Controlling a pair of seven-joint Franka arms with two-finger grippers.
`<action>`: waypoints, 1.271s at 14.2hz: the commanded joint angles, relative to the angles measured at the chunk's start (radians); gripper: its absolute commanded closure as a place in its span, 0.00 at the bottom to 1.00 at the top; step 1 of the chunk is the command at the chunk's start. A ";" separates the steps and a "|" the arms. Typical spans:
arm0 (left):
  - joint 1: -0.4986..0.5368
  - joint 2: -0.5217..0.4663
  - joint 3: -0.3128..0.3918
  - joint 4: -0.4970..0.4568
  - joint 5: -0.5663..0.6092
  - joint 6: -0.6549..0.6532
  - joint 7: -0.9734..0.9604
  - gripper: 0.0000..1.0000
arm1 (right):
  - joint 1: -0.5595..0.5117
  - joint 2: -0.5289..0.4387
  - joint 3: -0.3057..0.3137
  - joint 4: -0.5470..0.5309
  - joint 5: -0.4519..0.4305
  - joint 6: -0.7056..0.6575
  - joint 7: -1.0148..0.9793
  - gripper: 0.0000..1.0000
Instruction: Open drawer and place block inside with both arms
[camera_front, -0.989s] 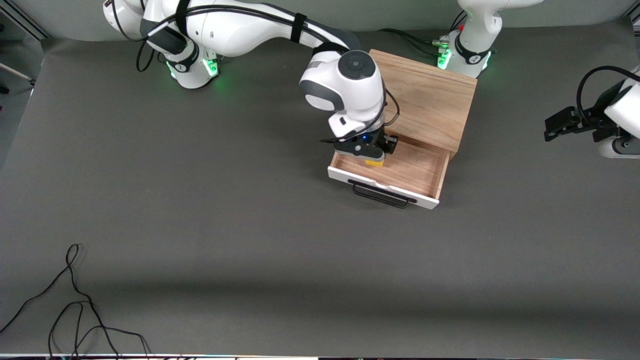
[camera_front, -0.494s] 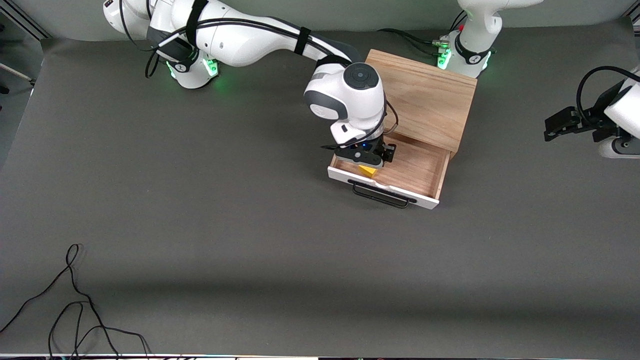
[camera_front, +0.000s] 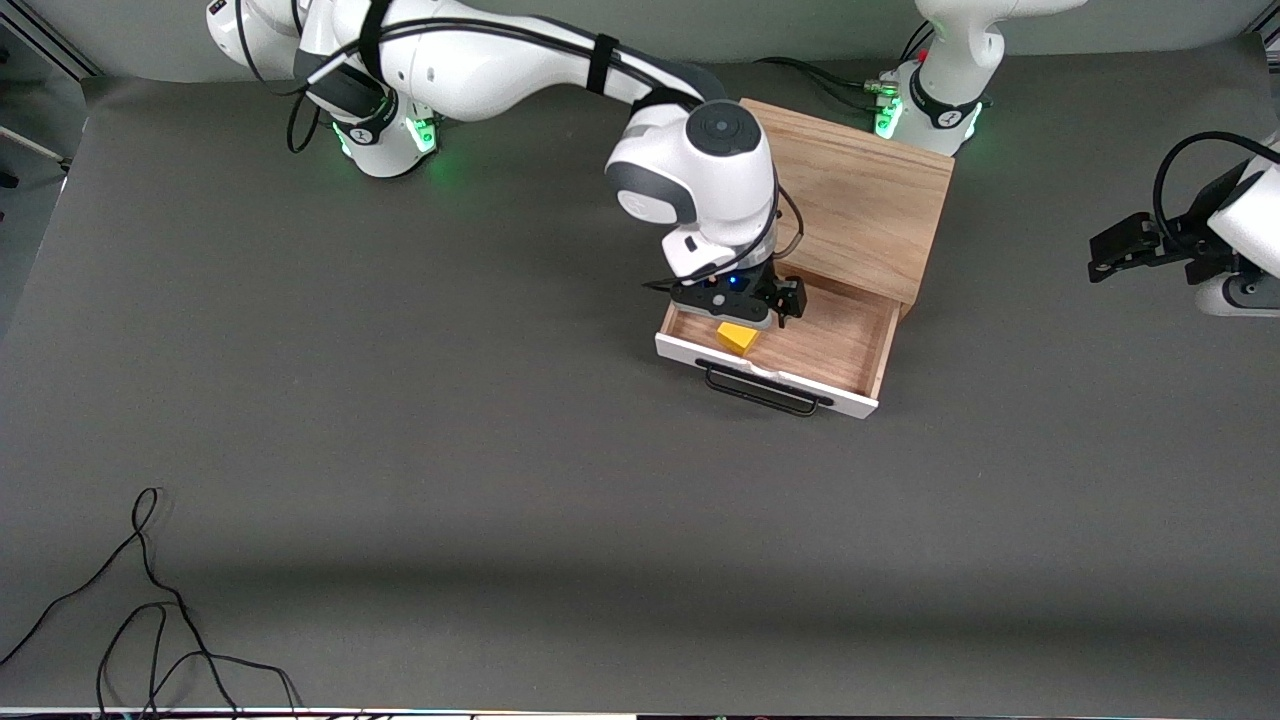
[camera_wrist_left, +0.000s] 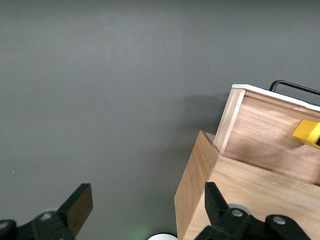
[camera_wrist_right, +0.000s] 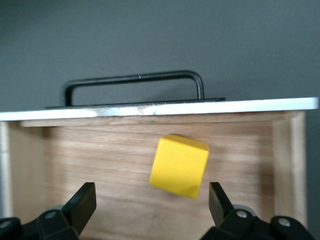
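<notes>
block (camera_front: 738, 338) lies tilted in open drawer (camera_front: 830, 345) under right tool (camera_front: 745, 305).

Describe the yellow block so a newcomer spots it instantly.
Find the light oak-wood box at the left arm's end of the table; its white-fronted drawer with black bar handle is pulled open. Inside, under the open right gripper, lies the small bright yellow cube, the only coloured thing there.

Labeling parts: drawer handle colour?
Black. The drawer's bar handle shows best in the right wrist view.
</notes>
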 joint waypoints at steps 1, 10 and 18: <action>-0.012 -0.020 0.013 -0.018 0.006 0.003 0.019 0.00 | -0.135 -0.089 0.103 0.001 -0.011 -0.096 -0.033 0.00; -0.009 -0.021 0.014 -0.018 0.017 0.004 0.068 0.00 | -0.460 -0.327 0.035 -0.118 0.147 -0.285 -0.539 0.00; -0.011 -0.020 0.013 -0.018 0.017 0.004 0.068 0.00 | -0.454 -0.612 -0.594 -0.353 0.581 -0.282 -1.212 0.00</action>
